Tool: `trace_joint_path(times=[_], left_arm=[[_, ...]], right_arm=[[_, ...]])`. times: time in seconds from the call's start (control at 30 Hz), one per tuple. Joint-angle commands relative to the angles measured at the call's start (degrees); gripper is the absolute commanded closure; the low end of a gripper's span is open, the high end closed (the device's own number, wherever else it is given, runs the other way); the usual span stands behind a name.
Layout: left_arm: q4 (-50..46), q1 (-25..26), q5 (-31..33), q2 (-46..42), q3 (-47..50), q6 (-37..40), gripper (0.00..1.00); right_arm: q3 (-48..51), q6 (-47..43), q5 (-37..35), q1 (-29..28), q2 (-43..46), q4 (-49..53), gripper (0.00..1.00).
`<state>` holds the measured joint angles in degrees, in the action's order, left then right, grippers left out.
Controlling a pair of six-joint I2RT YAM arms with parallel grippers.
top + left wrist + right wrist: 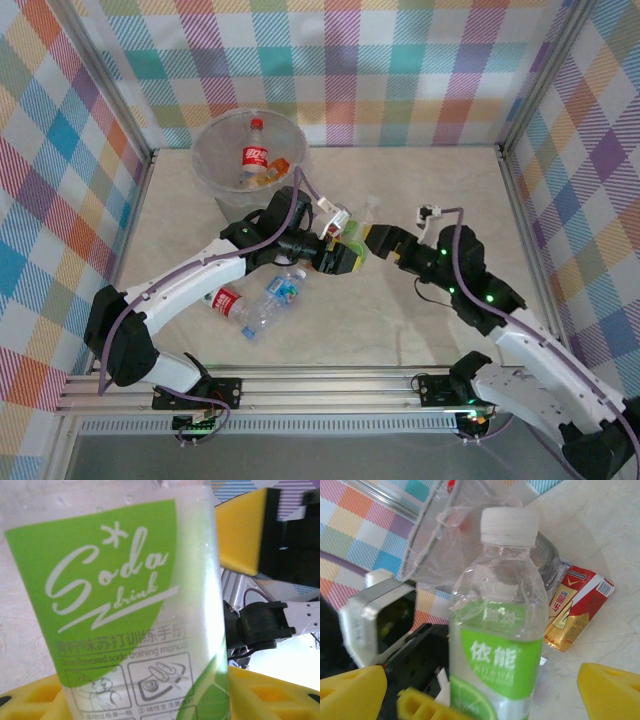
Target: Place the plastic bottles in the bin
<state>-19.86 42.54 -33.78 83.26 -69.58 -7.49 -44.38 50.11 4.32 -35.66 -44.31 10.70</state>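
Top external, bin [212, 182] holding 1 red-labelled bottle [256, 155], red cap

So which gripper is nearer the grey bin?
Left. The left gripper, gripping a green-label bottle, sits off the bin's near-right side; the right gripper is farther right, past that bottle.

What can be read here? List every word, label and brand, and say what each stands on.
"Soda drink": white script on the green-label bottle, left wrist view.
"依能": white characters on the same bottle's label, right wrist view.
Small Chinese and English lines under "Soda drink": too blurred to read with certainty.
Red and yellow pack: print blurred.
Red-label bottle in the bin and blue-label bottle on the table: too small to read.
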Motion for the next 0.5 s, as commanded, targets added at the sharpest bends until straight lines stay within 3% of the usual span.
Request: trace_joint_path(times=[0.0, 0.3, 0.47], left_arm=[[-1.61, -0.51, 1.41, 0.21, -1.78, 3.30, 0.41], [-2.56, -0.70, 5.30, -0.35, -1.21, 4.67, 0.41], [-2.68, -1.42, 12.23, -2.61, 0.54, 6.59, 0.41]], right_arm=[[-1.77, -2.89, 0.13, -0.20, 4.39, 6.23, 0.00], [-3.43, -10.38, 5.78, -0.20, 6.45, 11.94, 0.00], [-4.49, -17.85, 9.74, -0.20, 3.92, 13.46, 0.00]])
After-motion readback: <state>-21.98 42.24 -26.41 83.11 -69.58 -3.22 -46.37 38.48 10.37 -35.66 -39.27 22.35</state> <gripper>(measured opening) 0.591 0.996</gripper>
